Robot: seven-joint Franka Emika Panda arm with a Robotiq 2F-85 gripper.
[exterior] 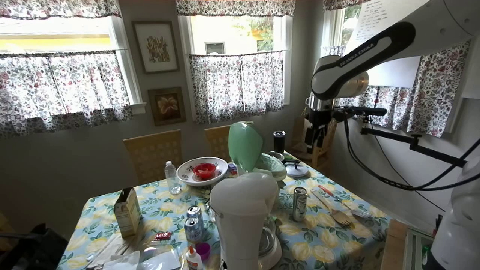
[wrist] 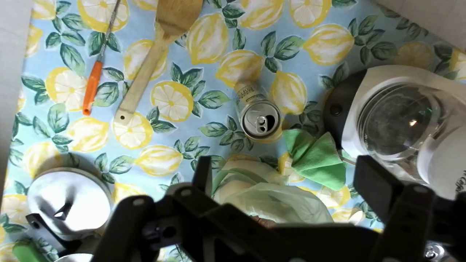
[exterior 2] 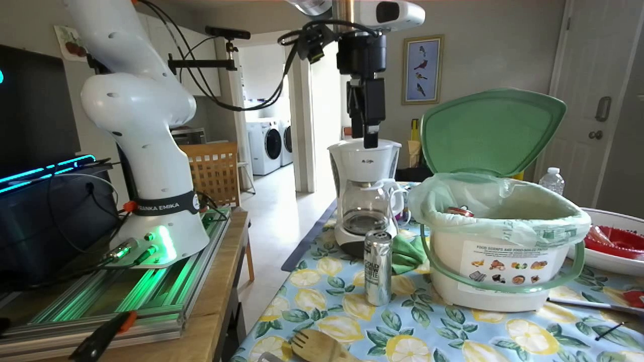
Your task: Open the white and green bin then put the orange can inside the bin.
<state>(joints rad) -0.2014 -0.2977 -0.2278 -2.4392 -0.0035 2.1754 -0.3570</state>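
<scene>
The white and green bin stands on the table with its green lid swung up, open. The lid also shows in an exterior view. A pale green bag lines the bin and folds over its rim. Inside lies a red-orange can, only its upper part showing. In the wrist view a small reddish-brown patch shows in the bag's mouth, mostly hidden by the gripper. My gripper is open and empty. It hangs high above the table, in both exterior views, apart from the bin.
A silver can stands upright beside the bin, near a white coffee maker and a green cloth. A wooden utensil, an orange-handled tool and a pot lid lie around. A wide bowl and a bottle stand farther off.
</scene>
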